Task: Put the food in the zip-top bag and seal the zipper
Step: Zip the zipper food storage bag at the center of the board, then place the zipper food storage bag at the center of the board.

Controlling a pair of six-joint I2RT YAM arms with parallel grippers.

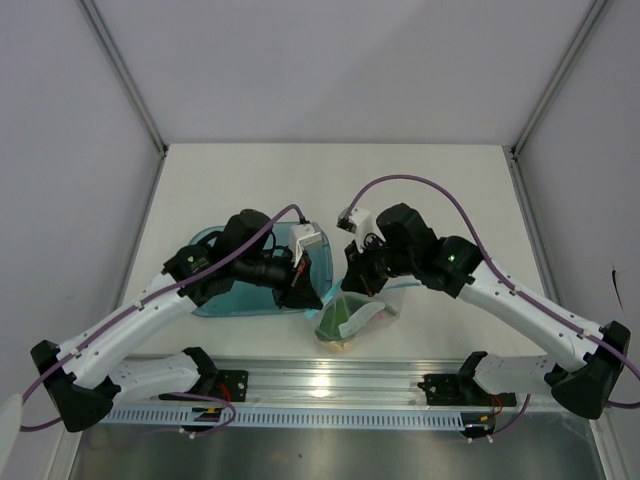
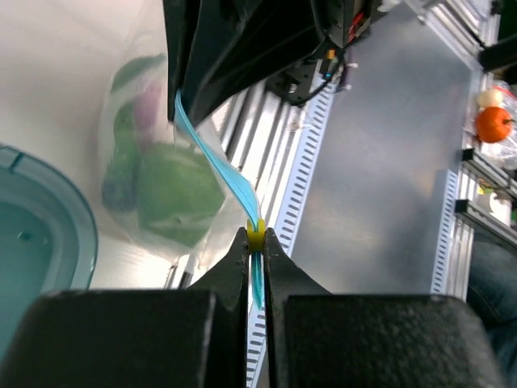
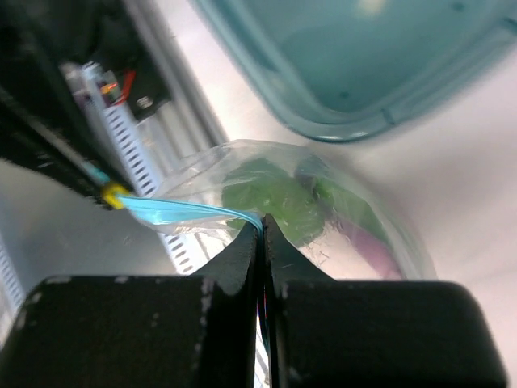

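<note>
The zip-top bag [image 1: 362, 318] hangs between my two grippers above the table's near edge. Inside it is the food: a green piece [image 2: 174, 190], a pink-purple piece [image 3: 376, 242] and something yellowish [image 1: 343, 345] at the bottom. The zipper [image 2: 218, 162] runs as a blue-teal strip from one gripper to the other. My left gripper [image 2: 255, 242] is shut on the zipper just behind its yellow slider [image 2: 255, 233]. My right gripper [image 3: 262, 228] is shut on the zipper partway along, close above the green piece [image 3: 275, 198]. In the top view the left gripper [image 1: 316, 296] and right gripper [image 1: 352, 286] nearly meet.
A translucent teal tray [image 1: 215, 300] lies on the table just left of the bag, under the left arm, and shows in the right wrist view [image 3: 363, 73]. The aluminium rail [image 1: 330, 385] with the arm bases runs along the near edge below the bag.
</note>
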